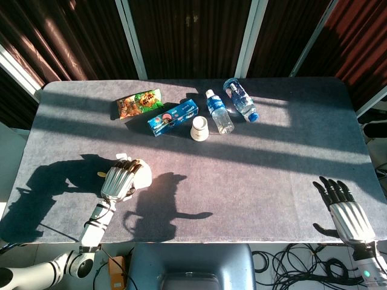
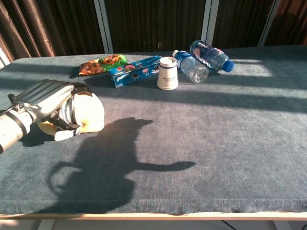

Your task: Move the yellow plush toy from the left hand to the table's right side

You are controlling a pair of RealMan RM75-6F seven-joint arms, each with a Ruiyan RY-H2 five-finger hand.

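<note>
The left robot hand (image 2: 50, 103) grips the yellow plush toy (image 2: 88, 112), fingers wrapped over its top, at the counter's (image 1: 254, 181) near-left area. The right robot hand (image 1: 344, 211) holds nothing, fingers extended and apart, at the near-right corner. A paper cup (image 1: 199, 128) and two bottles (image 1: 219, 112) lie far across the counter.

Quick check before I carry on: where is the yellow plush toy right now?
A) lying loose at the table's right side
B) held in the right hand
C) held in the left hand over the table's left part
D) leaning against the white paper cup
C: the left hand grips the yellow plush toy at the left, while the right hand holds nothing, fingers apart.
</note>
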